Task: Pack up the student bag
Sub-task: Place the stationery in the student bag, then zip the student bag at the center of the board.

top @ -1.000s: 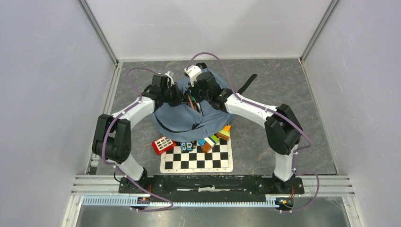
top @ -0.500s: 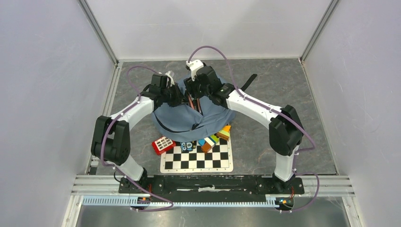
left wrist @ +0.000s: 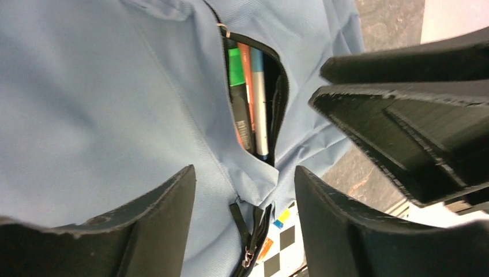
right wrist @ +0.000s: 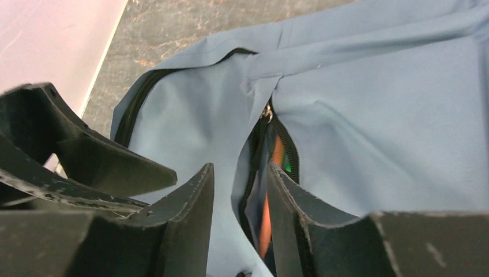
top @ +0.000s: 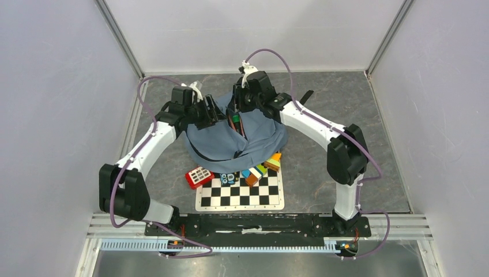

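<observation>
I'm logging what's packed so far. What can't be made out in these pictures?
- Top external: the student bag hides part of the coloured blocks.
- Left wrist: the pens run down into the pocket; count unclear.
- Right wrist: the right pincer blocks the pocket edge; grip unclear.

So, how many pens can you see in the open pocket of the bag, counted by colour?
green pen: 1
orange pen: 2
blue pen: 1
Total: 4 pens showing in the bag
</observation>
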Controlling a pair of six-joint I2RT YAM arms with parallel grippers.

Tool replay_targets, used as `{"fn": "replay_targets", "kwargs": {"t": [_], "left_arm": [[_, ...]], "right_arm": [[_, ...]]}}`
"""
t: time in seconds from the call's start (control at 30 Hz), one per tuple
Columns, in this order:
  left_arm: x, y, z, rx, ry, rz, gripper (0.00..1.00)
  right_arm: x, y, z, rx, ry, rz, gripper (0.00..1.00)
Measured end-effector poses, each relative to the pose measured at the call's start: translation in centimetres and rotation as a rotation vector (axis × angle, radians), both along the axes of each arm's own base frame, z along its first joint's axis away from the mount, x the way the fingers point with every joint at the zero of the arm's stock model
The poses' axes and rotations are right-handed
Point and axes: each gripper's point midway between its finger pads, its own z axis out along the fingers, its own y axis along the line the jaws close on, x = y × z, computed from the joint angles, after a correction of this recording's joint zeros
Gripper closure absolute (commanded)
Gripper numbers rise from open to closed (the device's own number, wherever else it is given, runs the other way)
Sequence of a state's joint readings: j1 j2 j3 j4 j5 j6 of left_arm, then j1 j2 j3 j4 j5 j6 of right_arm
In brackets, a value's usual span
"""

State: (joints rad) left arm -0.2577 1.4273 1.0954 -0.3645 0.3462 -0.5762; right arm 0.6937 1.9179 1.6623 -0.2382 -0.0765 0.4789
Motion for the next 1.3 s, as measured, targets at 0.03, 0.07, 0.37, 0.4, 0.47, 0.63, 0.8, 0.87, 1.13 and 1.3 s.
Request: {"fn": "replay_targets", "kwargs": {"t": [0.03,0.07,0.37,0.4,0.47,0.63,0.8,0.87,1.13,1.3], "left_arm": [[0.0,0.5,0.0,0.004,0.007,0.015,0.18],[0.1,0.9,0.0,0.007,0.014,0.027,0.13],[1.1,3.0,1.3,-0.019,0.045,0.124,0.01],[1.2,3.1,1.6,-0.026,0.042,0.132,0.01],[1.5,3.2,2.0,-0.035,0.038,0.144,0.01],[1.7,3.3,2.6,-0.053,0.043,0.165,0.01],[1.9,3.3,2.7,-0.055,0.048,0.167,0.01],[2.2,3.2,2.6,-0.056,0.051,0.169,0.02],[3.2,3.0,1.4,-0.064,0.095,0.186,0.09],[3.7,2.9,0.0,-0.067,0.139,0.202,0.11]], "right_arm": [[-0.2,0.3,-0.5,0.01,0.023,0.005,0.59],[-0.4,0.7,-1.2,0.018,0.049,0.012,0.6],[-0.8,1.3,-6.2,-0.03,0.162,0.012,0.65],[-0.6,1.3,-6.5,-0.037,0.163,0.008,0.65],[-0.2,1.4,-6.9,-0.05,0.161,0.0,0.66],[0.5,1.6,-7.3,-0.065,0.15,-0.006,0.67],[1.4,2.3,-7.7,-0.073,0.135,0.005,0.66],[1.5,2.5,-8.0,-0.073,0.137,0.013,0.67],[2.2,3.6,-9.2,-0.074,0.144,0.06,1.0],[2.2,3.5,-9.3,-0.078,0.141,0.076,1.0]]}}
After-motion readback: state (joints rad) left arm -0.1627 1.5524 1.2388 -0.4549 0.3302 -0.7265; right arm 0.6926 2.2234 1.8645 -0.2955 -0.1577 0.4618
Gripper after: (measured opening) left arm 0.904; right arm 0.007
